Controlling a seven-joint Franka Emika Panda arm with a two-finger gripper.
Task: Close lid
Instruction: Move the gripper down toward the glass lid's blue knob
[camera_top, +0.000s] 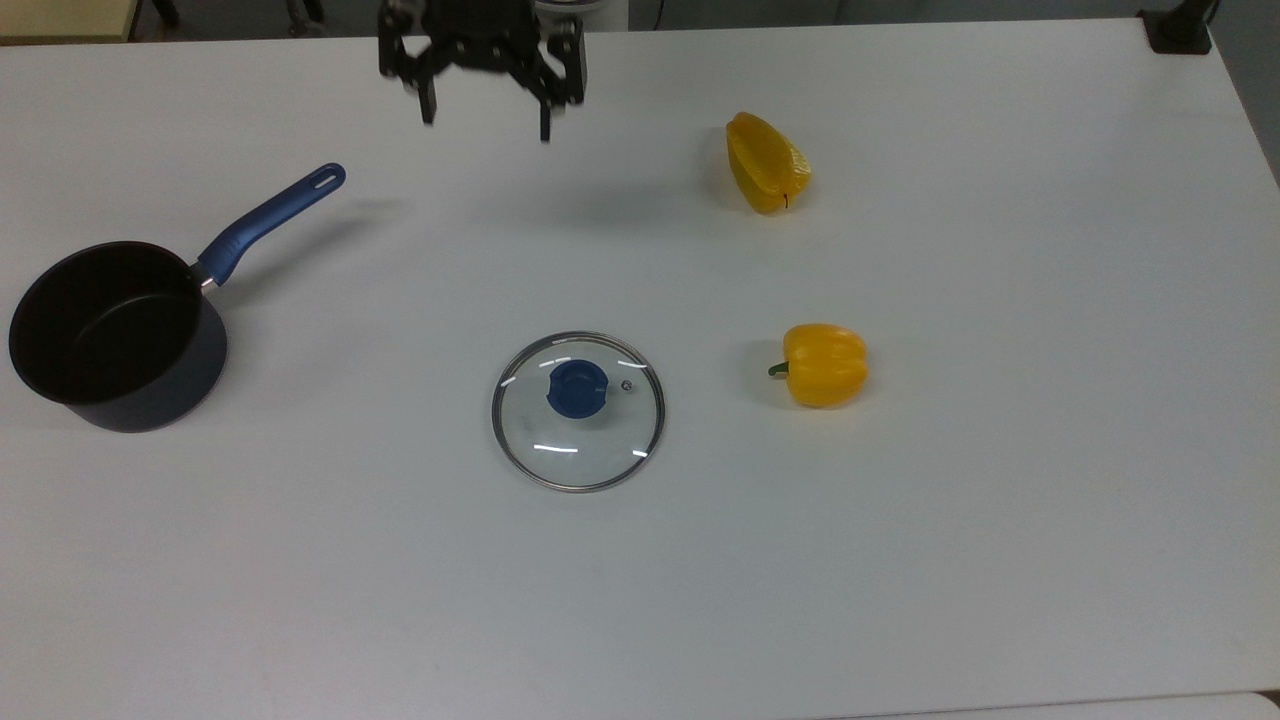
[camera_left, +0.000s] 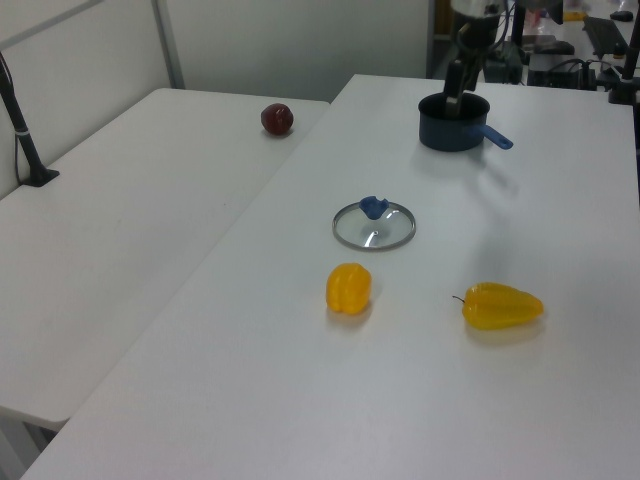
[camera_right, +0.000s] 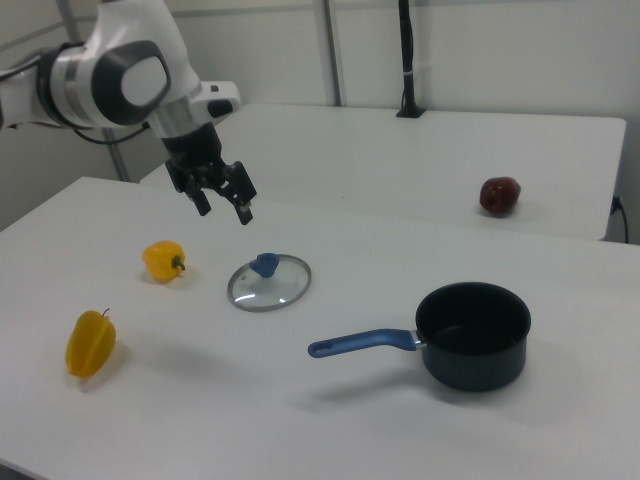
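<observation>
The lid (camera_top: 578, 411), a clear glass disc with a metal rim and blue knob, lies flat on the white table (camera_top: 900, 550) near its middle; I also see the lid (camera_left: 374, 225) (camera_right: 269, 281) in both side views. A dark saucepan (camera_top: 110, 335) with a blue handle stands uncovered at the top view's left, and the saucepan (camera_left: 455, 122) (camera_right: 472, 335) is empty. My gripper (camera_top: 487, 118) hangs open and empty in the air near the top view's upper edge, well away from the lid. In the right view the gripper (camera_right: 225, 212) is above and left of the lid.
Two yellow peppers lie at the top view's right, one (camera_top: 766, 163) farther up and one (camera_top: 822, 364) beside the lid. A dark red fruit (camera_left: 277, 119) (camera_right: 499, 195) rests on the adjoining table. A black post base (camera_top: 1180, 30) sits at the table corner.
</observation>
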